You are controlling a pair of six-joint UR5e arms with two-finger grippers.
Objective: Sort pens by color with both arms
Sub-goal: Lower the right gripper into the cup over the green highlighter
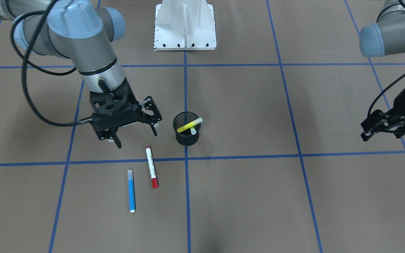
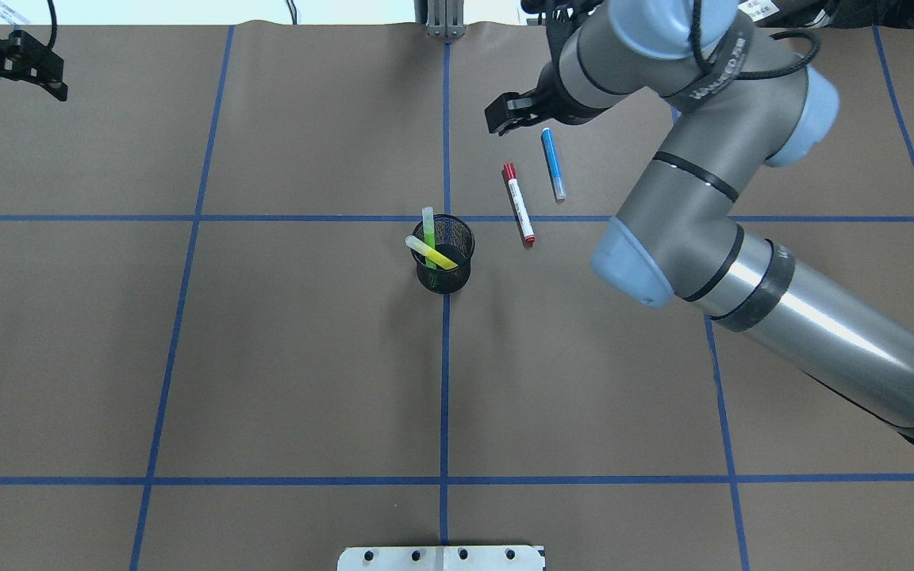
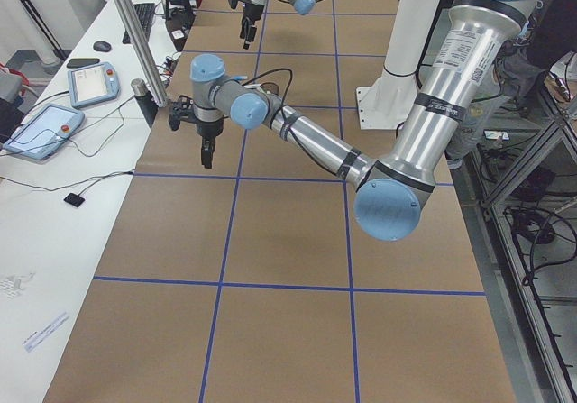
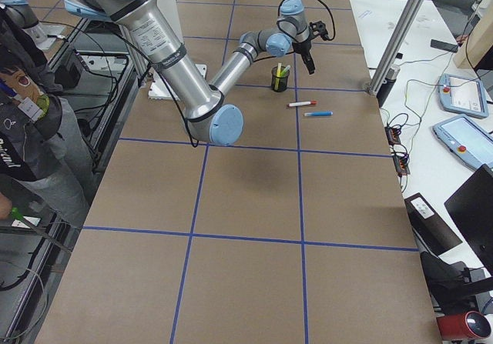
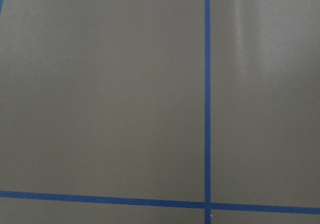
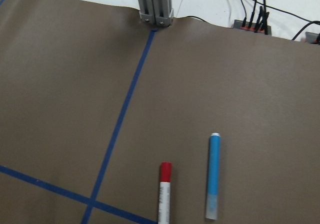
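The black mesh cup (image 1: 187,137) stands mid-table, with the yellow pen (image 1: 189,125) and green pen (image 2: 428,228) jutting above its rim. Near it the red-ended marker (image 1: 152,167) and blue marker (image 1: 131,190) lie flat with a clear strip between them. The right gripper (image 1: 137,138), jaws spread, hangs near the red-ended marker. Bare table paper (image 1: 258,200) surrounds them.

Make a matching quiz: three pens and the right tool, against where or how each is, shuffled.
1 slim blue marker
2 white marker with red ends
3 yellow marker
4 right arm's black two-finger tool

A open, holding nothing
B inside the black mesh cup
C lying flat, nearer the cup
D lying flat, farther from the cup

Pairs: 1-D, 2-C, 3-B, 4-A
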